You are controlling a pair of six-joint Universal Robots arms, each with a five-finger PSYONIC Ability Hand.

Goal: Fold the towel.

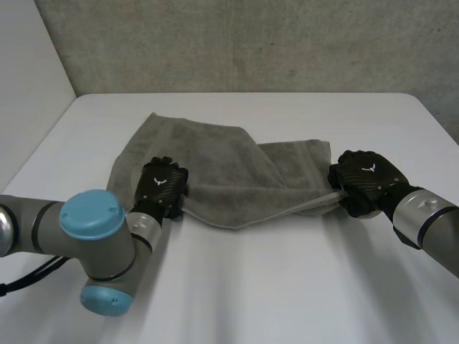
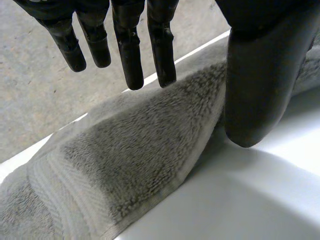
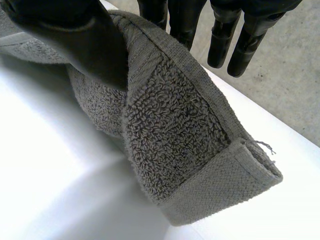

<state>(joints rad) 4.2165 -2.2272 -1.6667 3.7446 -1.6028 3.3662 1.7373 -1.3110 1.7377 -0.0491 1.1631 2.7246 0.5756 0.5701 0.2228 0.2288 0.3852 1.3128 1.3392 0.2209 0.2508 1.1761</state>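
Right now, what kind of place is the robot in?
Probably a robot lab or test room. There's a bare white table, a plain grey concrete-looking wall behind it, and two robot arms handling one grey towel.

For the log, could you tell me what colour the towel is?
Grey towel, clearest in right wrist view.

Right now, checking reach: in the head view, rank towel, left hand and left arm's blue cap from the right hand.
1. towel, pinched in the right hand.
2. left hand, on the towel's left end.
3. blue cap, far left.
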